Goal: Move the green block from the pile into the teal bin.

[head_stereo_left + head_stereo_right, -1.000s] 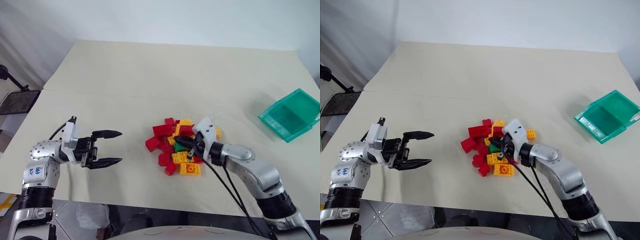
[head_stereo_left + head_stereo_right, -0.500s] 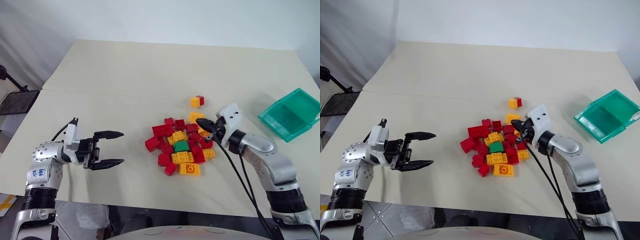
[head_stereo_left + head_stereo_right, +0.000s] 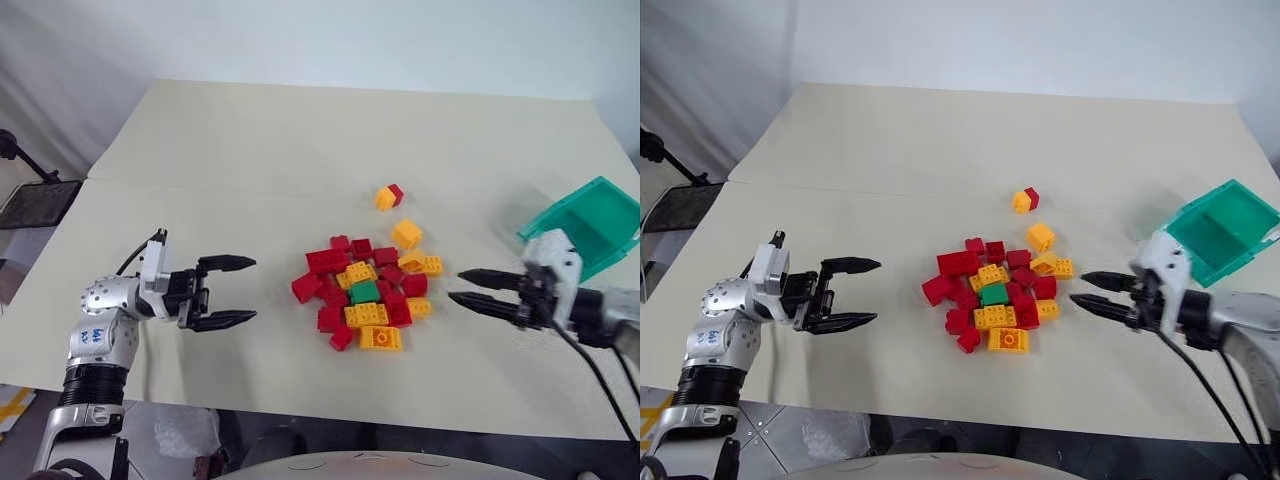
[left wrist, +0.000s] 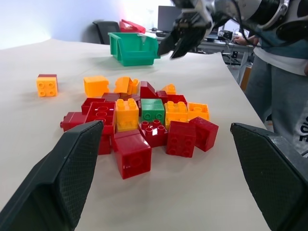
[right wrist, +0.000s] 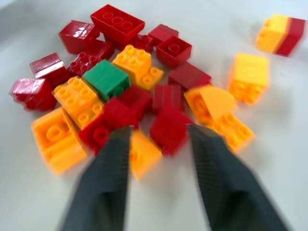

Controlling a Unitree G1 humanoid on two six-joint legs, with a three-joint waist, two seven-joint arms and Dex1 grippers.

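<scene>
Green block (image 3: 363,292): lies on its side in the middle of the pile, red and yellow bricks touching it on every side; nothing grips it.
Pile (image 3: 345,262): loose red and yellow-orange bricks near the worktop's front edge; a joined yellow and red pair (image 3: 389,196) sits apart, farther back.
Teal bin (image 3: 590,217): at the worktop's right edge, well apart from the pile.
Right gripper (image 3: 471,288): just right of the pile, pointing left at it, jaws parted and holding nothing.
Left gripper (image 3: 232,291): left of the pile, level, pointing right, jaws wide apart and holding nothing.
Worktop (image 3: 300,150): plain cream sheet, white wall behind.
Writing: blue marks on the left arm, unreadable.
</scene>
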